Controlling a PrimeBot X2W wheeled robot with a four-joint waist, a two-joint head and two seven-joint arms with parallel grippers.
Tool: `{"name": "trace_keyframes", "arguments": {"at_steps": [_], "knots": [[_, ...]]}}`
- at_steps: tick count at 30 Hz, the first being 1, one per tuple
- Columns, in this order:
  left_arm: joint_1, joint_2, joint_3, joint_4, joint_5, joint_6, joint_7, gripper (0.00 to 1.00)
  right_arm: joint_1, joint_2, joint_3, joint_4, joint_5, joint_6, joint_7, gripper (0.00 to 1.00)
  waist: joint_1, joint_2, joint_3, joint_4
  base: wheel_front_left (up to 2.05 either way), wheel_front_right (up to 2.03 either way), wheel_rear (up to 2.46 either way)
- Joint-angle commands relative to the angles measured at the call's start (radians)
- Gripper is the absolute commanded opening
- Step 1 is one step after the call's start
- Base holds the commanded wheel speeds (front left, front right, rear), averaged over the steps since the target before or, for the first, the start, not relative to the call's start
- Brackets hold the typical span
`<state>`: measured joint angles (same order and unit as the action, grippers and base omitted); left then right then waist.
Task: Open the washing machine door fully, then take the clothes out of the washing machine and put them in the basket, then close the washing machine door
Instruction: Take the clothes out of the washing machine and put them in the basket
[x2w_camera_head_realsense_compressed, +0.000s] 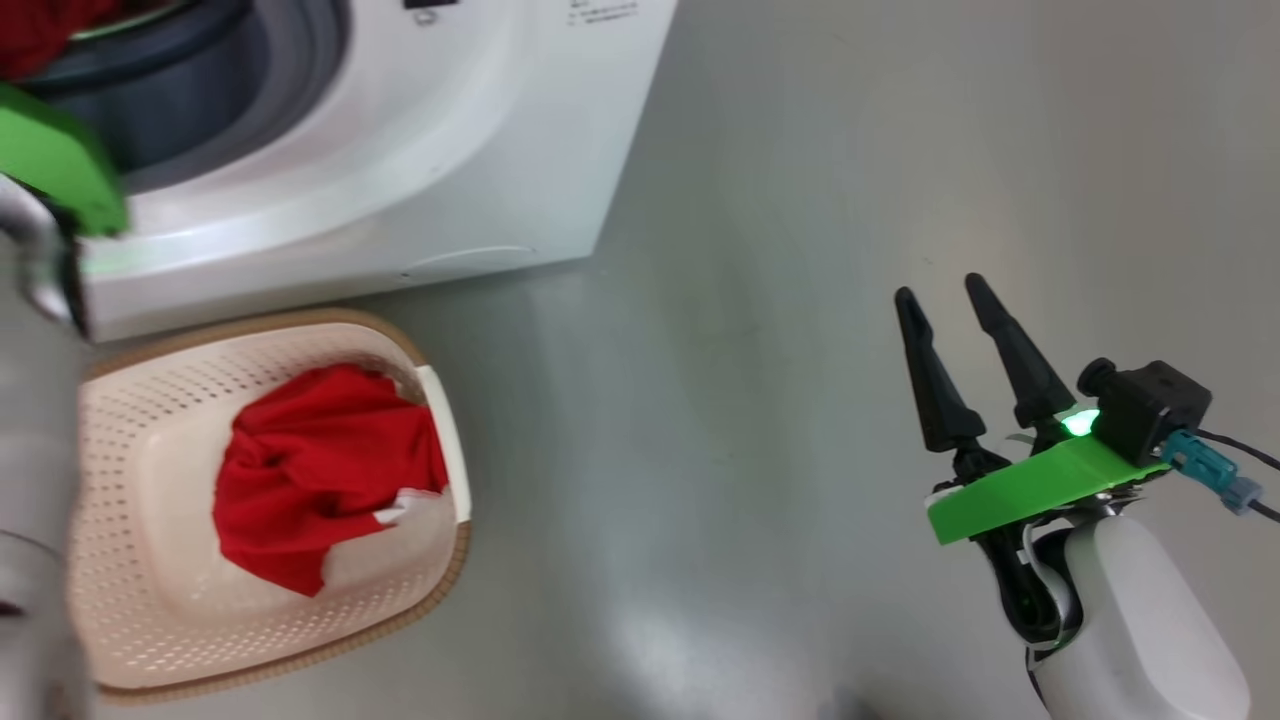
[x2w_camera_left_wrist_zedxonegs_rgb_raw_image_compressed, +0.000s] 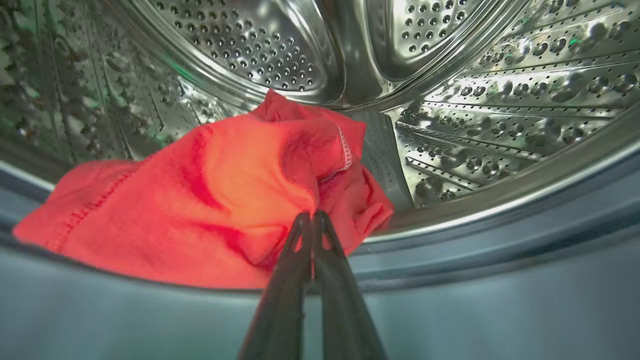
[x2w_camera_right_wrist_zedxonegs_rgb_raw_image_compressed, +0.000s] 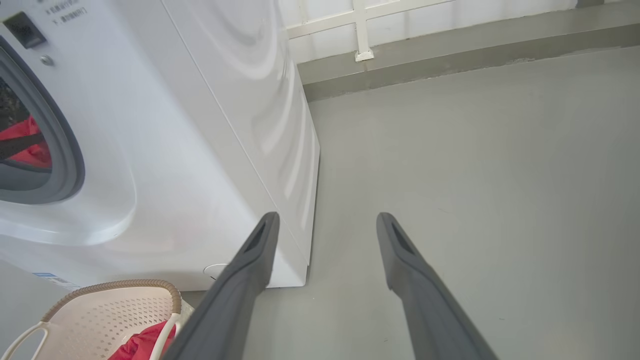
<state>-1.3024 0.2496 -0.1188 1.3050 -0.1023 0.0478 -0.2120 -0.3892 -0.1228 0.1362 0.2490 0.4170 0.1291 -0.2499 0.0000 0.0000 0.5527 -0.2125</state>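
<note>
Head view: the washing machine (x2w_camera_head_realsense_compressed: 400, 150) is standing with its mouth uncovered. One red garment (x2w_camera_head_realsense_compressed: 320, 470) is lying in the basket (x2w_camera_head_realsense_compressed: 150, 600) just before it, and the right claw (x2w_camera_head_realsense_compressed: 940, 288) is hanging over the floor (x2w_camera_head_realsense_compressed: 750, 400). Left wrist view: the left claw (x2w_camera_left_wrist_zedxonegs_rgb_raw_image_compressed: 312, 216) is pinching shut on a second red garment (x2w_camera_left_wrist_zedxonegs_rgb_raw_image_compressed: 200, 200) at the lip of the drum (x2w_camera_left_wrist_zedxonegs_rgb_raw_image_compressed: 500, 100). Right wrist view: the right claw is gaping wide, holding nothing. Judgement: unloading is looking partly done, with this garment's transfer and the door closing remaining.
</note>
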Motion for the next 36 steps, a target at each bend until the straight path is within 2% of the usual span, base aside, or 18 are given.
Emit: {"name": "trace_keyframes", "arguments": {"at_steps": [1,5,19,20,30,36], "knots": [[0.039,0.024,0.022,-0.021,-0.024,-0.01,-0.024,0.0,0.034,-0.007,0.006,-0.017,0.0,0.002,-0.012,1.0,0.0,0.0,-0.039,0.038,0.0,0.0,0.0],[0.126,-0.024,0.05,-0.076,-0.068,-0.033,-0.048,0.0,0.06,-0.015,-0.003,-0.008,-0.009,0.002,-0.012,1.0,0.0,0.0,-0.1,0.079,0.0,0.0,0.0],[0.483,-0.118,0.155,-0.6,-0.121,-0.101,-0.05,0.0,0.14,-0.047,-0.063,0.006,-0.013,0.002,-0.012,1.0,0.0,0.0,-0.231,0.169,0.0,0.0,0.0],[0.483,-0.118,0.155,-0.6,-0.121,-0.101,-0.05,0.0,0.14,-0.047,-0.063,0.006,-0.013,0.002,-0.012,1.0,0.0,0.0,-0.231,0.169,0.0,0.0,0.0],[0.779,-0.169,0.183,-0.926,-0.139,-0.147,-0.05,0.0,0.182,-0.046,-0.079,0.005,-0.018,0.002,-0.012,1.0,0.0,0.0,-0.284,0.195,0.0,0.0,0.0],[0.948,-0.176,0.176,-1.136,-0.131,-0.143,-0.05,0.0,0.196,-0.049,-0.088,0.003,-0.018,0.002,-0.012,1.0,0.0,0.0,-0.298,0.212,0.0,0.0,0.0]]}}
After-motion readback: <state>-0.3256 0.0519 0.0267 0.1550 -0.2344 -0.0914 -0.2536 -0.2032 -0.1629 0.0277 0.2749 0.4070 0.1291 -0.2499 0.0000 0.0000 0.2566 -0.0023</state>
